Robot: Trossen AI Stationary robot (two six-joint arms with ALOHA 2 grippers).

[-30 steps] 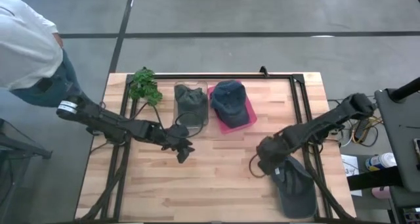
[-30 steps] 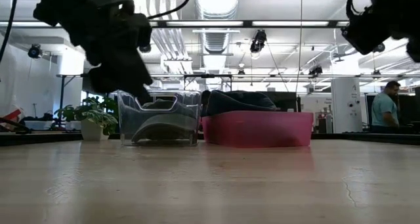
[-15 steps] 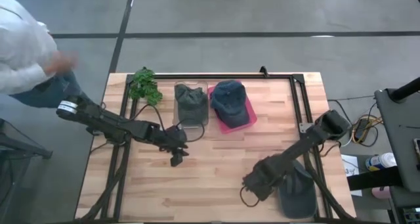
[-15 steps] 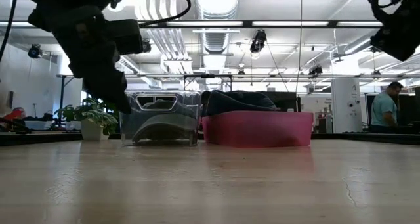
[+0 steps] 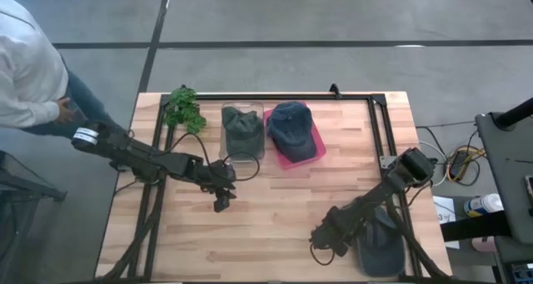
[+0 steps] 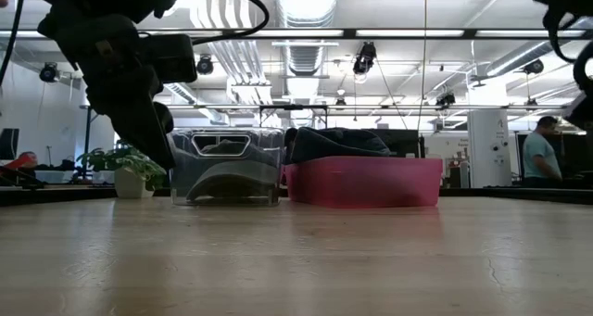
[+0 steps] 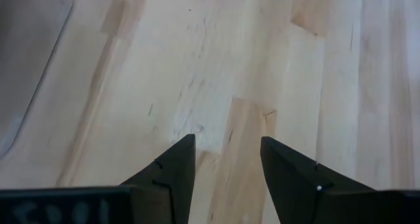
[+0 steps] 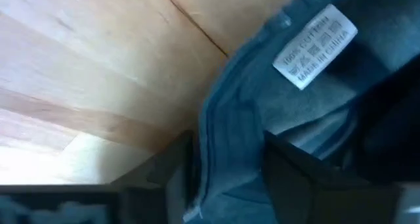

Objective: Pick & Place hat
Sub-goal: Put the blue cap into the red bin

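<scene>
A dark blue hat (image 5: pixel 381 249) lies at the table's near right corner, its inside with a white label (image 8: pixel 315 45) showing in the right wrist view. My right gripper (image 5: pixel 337 237) is at its left edge, closing on it. A grey-green hat (image 5: pixel 241 126) sits in a clear bin (image 6: pixel 225 166). Another blue hat (image 5: pixel 290 124) rests on a pink tray (image 6: pixel 363 182). My left gripper (image 7: pixel 228 159) hangs open over bare wood, in front of the bin, with nothing between its fingers. My right gripper has the hat's edge with its stitched inner band (image 8: pixel 230 152) between its two fingers, beside the label. The fingers (image 8: pixel 174 168) slant down from above. The rest of the hat lies on the table.
A small green plant (image 5: pixel 184 107) stands at the far left beside the bin. Black frame rails (image 5: pixel 383 126) run along the table's sides and far edge. A person (image 5: pixel 29 76) stands off the table's left side. Bare wood lies in the middle.
My right gripper has swung down and toward the table's near edge and left, tipping further downward, and come to the left edge of the dark blue hat, which stays in the near right corner. My left gripper has sunk slightly and rolled.
</scene>
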